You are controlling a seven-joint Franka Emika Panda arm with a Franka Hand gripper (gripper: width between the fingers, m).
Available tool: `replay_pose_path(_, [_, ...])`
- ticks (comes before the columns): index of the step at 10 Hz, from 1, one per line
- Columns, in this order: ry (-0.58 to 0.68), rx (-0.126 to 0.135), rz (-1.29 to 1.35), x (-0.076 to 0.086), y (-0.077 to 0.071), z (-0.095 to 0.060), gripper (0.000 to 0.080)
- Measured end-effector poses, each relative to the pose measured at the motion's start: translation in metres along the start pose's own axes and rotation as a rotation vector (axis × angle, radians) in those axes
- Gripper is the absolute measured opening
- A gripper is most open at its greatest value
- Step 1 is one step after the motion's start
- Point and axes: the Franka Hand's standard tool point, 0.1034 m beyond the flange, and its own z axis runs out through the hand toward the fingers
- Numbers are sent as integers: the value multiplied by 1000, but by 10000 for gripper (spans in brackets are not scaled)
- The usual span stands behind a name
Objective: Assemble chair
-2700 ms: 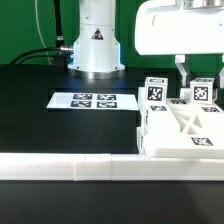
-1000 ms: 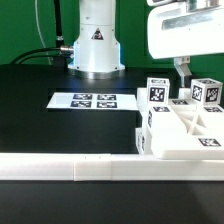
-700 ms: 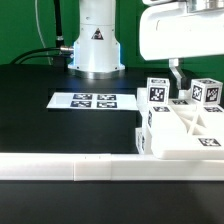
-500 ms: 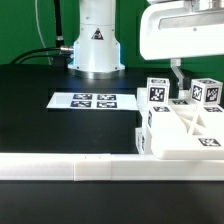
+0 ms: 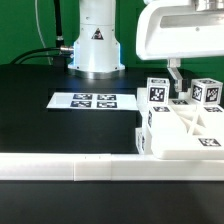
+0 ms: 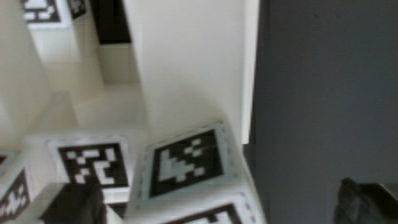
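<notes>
- Gripper (image 5: 186,72) hung above the chair parts (image 5: 185,130), jaws spread wide and holding nothing; only one finger (image 5: 174,75) showed clearly in the exterior view, its tip just behind the panel's far edge, between two tagged blocks.
- In the wrist view the two dark fingertips (image 6: 71,203) sat at the picture's lower corners with tagged white faces (image 6: 187,165) between them; whether either tip touched a part could not be told.
- The parts lay clustered at the black worktop's (image 5: 50,125) front corner on the exterior view's right, pressed up against the long white border rail (image 5: 70,167).
- The X-braced panel (image 5: 190,132) lay flat, brace face up, with a near edge running along the rail; its right end ran out of the picture, so its long axis could not be told.
- Tagged blocks (image 5: 156,92) stood upright along the panel's far side, tags facing the camera; another (image 5: 205,92) stood just beside the finger on the other side.
- The marker board (image 5: 84,101) lay flat toward the worktop's middle, its right end close by the parts.
- Bare worktop stretched across the exterior view's left, from the rail back to the arm's base (image 5: 97,45).
</notes>
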Motion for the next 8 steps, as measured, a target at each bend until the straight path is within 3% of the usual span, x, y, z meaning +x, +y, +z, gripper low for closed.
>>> replay_pose_path(3, [-1,-16,-135,0,1,0,616])
replay_pose_path(5, [-1,-16,-129,0,1,0,344])
replay_pose_path(8, [-1,-15,-100,0,2,0,284])
